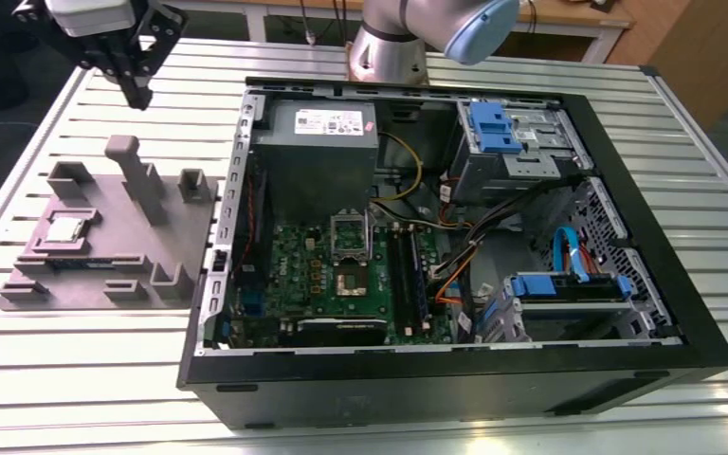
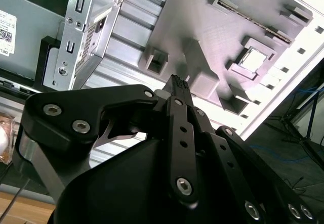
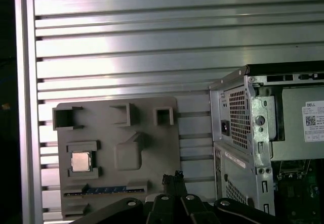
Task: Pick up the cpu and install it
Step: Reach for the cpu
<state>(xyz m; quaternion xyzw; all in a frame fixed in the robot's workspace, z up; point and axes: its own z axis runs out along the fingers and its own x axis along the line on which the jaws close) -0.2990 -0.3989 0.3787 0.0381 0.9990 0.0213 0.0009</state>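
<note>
The cpu [image 1: 67, 227] is a small silver square lying in a recess of the grey tray [image 1: 149, 256], on the exterior view's left. It also shows in both wrist views, as the cpu [image 2: 251, 58] and the cpu [image 3: 81, 161]. My gripper [image 1: 137, 95] hangs high above the table beyond the tray's far end, well apart from the chip. Its fingertips [image 2: 177, 84] meet at a point, shut on nothing, as the gripper [image 3: 174, 176] also shows in the first wrist view. The motherboard socket [image 1: 345, 275] sits in the open computer case [image 1: 617, 370].
The tray [image 3: 152, 148] carries several raised posts and pockets, one tall post [image 1: 130, 166] near its far end. A grey power-supply box [image 1: 319, 142] fills the case's far corner, with blue drive brackets [image 1: 497, 128] and cables. The slatted metal table [image 1: 86, 379] surrounds everything.
</note>
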